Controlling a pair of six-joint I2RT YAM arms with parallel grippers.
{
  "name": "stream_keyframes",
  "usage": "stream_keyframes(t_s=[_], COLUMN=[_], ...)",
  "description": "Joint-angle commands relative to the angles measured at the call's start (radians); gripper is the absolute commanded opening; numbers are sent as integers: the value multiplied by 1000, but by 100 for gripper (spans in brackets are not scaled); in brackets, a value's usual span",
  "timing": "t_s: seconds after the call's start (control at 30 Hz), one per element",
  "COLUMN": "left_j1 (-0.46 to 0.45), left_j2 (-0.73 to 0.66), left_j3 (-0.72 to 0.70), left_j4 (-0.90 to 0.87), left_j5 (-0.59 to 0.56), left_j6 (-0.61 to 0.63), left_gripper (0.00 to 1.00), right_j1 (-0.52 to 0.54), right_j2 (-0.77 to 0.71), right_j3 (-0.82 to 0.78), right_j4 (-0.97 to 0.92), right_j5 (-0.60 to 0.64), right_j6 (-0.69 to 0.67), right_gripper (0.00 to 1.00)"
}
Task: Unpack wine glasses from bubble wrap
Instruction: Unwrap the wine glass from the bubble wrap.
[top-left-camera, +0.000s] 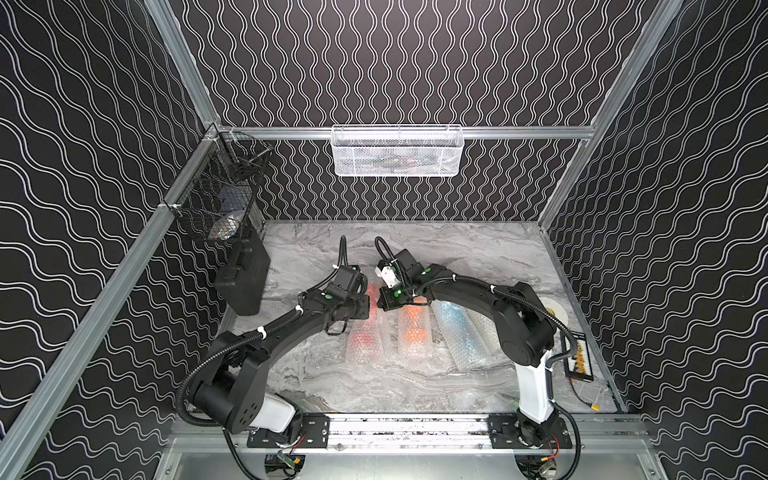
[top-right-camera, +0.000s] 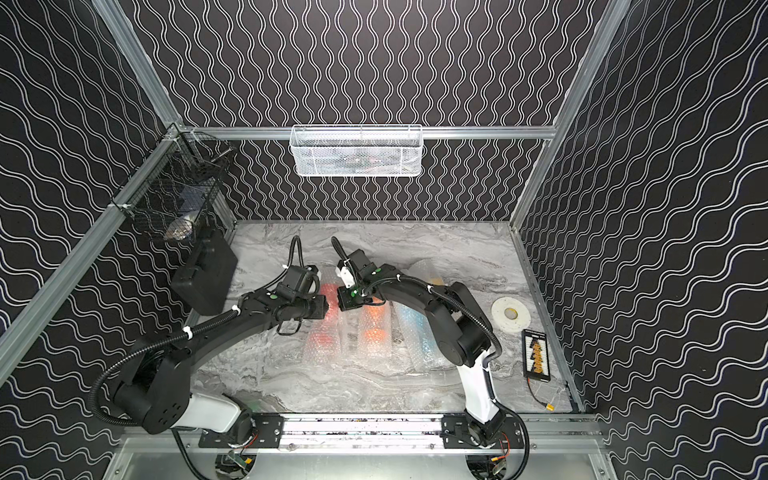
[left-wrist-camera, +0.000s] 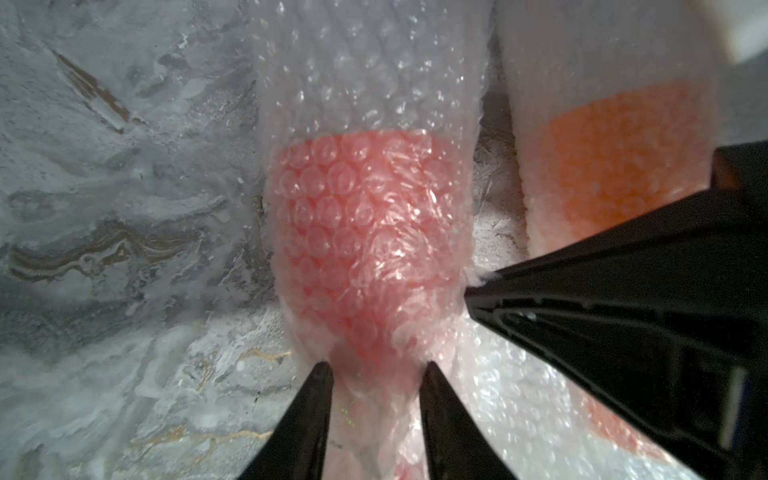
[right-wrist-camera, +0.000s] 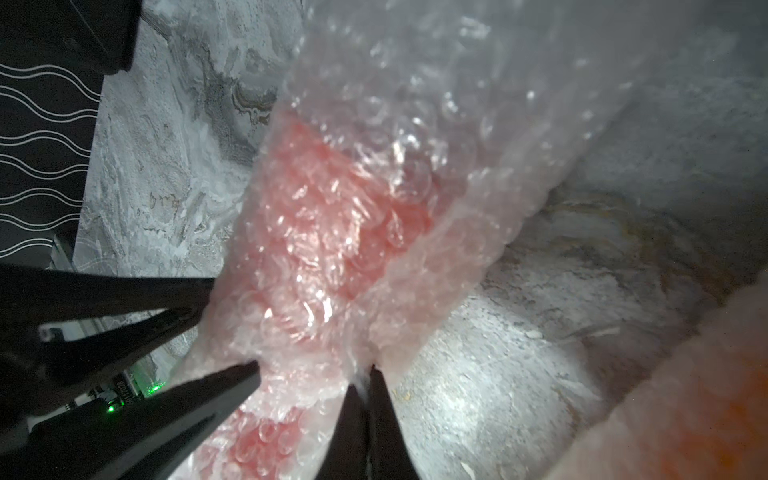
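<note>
Three bubble wrap rolls lie side by side on the marble table, each showing a wine glass as blurred colour: red (top-left-camera: 365, 338), orange (top-left-camera: 413, 328) and light blue (top-left-camera: 457, 328). A fourth roll behind the right arm shows a hint of yellow (top-right-camera: 436, 281). My left gripper (left-wrist-camera: 377, 365) points down over the red roll (left-wrist-camera: 365, 232); its fingers press both sides of the wrap where it narrows. My right gripper (right-wrist-camera: 365, 376) is shut on a thin edge of that same roll's film (right-wrist-camera: 332, 232), close beside the left one. In both top views the arms hide the jaws.
A black case (top-left-camera: 245, 282) leans at the back left under a black wire basket (top-left-camera: 216, 208). A white mesh basket (top-left-camera: 397, 151) hangs on the back wall. A white tape roll (top-left-camera: 550, 311) and a black tray of small parts (top-left-camera: 577, 357) lie at the right edge.
</note>
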Motion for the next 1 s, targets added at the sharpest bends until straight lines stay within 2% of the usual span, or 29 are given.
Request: stream_keyframes(t_s=[0.0, 0.07, 0.13, 0.2, 0.33, 0.6, 0.97], left_j1=[1, 1, 1, 1, 1, -3, -11], left_j2=[12, 9, 2, -9, -39, -53, -57], left_j3=[15, 9, 6, 6, -5, 15, 26], left_j4=[25, 31, 27, 14, 10, -48, -63], left_j5=[16, 18, 13, 8, 12, -6, -6], left_j6=[15, 15, 15, 19, 16, 21, 18], left_gripper=[19, 12, 12, 7, 4, 2, 2], right_j1=[2, 2, 2, 2, 2, 5, 21], right_j2=[-7, -10, -21, -55, -55, -19, 39], right_j3=[-2, 1, -17, -40, -9, 64, 104], right_j4=[4, -2, 19, 53, 26, -26, -69], right_j5=[-15, -9, 16, 33, 44, 47, 53], right_j6=[-5, -7, -2, 8, 4, 1, -4], right_gripper=[2, 3, 4, 4, 11, 31, 32])
